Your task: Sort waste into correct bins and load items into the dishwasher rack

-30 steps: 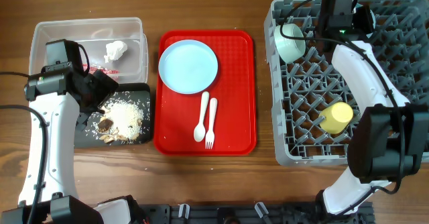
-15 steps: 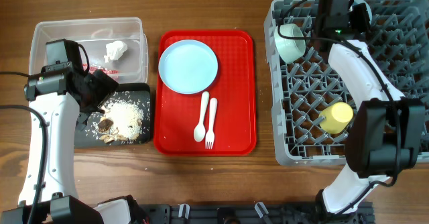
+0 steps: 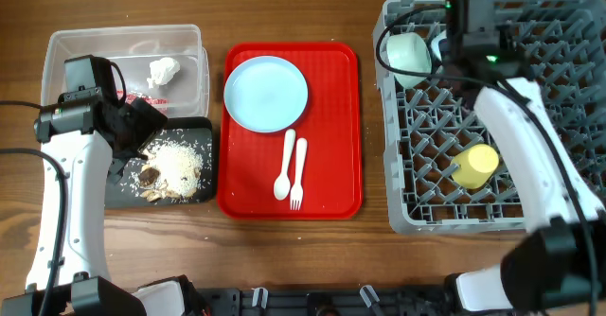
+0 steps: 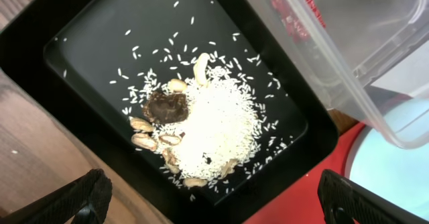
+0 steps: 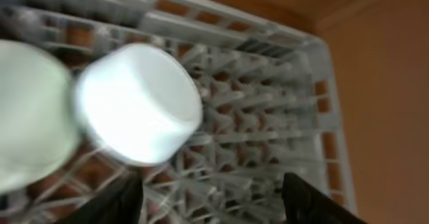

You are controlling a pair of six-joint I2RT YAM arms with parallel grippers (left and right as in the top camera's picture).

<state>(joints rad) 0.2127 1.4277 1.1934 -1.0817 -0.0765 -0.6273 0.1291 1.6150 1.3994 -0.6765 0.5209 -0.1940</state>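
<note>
The grey dishwasher rack holds a mint-green bowl at its far left corner and a yellow cup lying near its front. In the right wrist view a pale blue bowl rests on its side on the pegs beside the mint-green bowl. My right gripper is open just behind the pale blue bowl, with nothing between its fingers. My left gripper hangs open over the black tray of food scraps. The clear tub holds the tissue and the wrapper.
A flat red serving tray lies between the bins and the rack. It carries the pale blue plate, the white spoon and the white fork. Bare wooden table lies along the front edge.
My right gripper has opened and let go of the pale blue bowl, which now lies in the rack beside the mint-green bowl. The left arm has not moved.
</note>
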